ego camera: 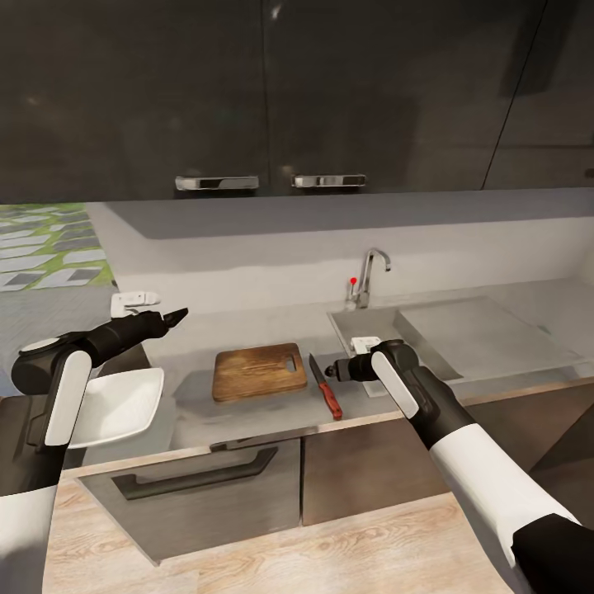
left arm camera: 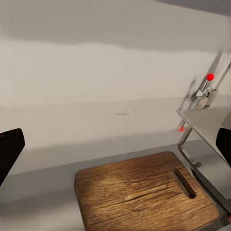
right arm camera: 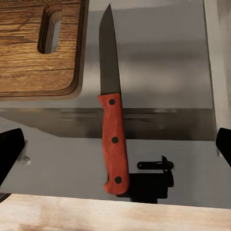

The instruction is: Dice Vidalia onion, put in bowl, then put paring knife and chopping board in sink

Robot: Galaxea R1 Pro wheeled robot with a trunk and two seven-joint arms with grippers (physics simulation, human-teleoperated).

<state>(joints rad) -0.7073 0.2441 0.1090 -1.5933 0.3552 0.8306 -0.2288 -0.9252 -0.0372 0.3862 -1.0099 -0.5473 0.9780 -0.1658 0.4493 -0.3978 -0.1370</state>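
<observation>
The long glossy grey countertop [ego camera: 247, 412] w/ its metallic front edge runs left to right under the black upper cabinets. At its right end sits the rectangular grey steel sink [ego camera: 388, 330] w/ drainboard and the chrome tap w/ red-tipped lever [ego camera: 367, 276] behind it. I can't make out the onion; the right arm blocks much of the basin.

The dark brown wooden chopping board [ego camera: 259, 371] w/ slot handle lies flat mid-counter, slot end toward the sink. The shallow white squarish bowl [ego camera: 120, 406] sits at the far left, partly behind the left arm.

The slim red-handled paring knife [ego camera: 325, 386] lies just right of the board, apart from it, blade pointing toward the wall, handle end close to the counter's near edge.

The right gripper [right arm camera: 115, 144] hovers over the knife, jaws wide apart, holding nothing. The left gripper [left arm camera: 115, 144] hangs off to the left of the board, also spread wide and empty.

Risks, imo: the knife handle is near the edge, so a sloppy descent could nudge it off onto the floor. A grab too far fwd lands on the blade and slips. Also, the onion isn't on the board yet, so taking the knife first leaves only the left arm for a long reach to the sink.
</observation>
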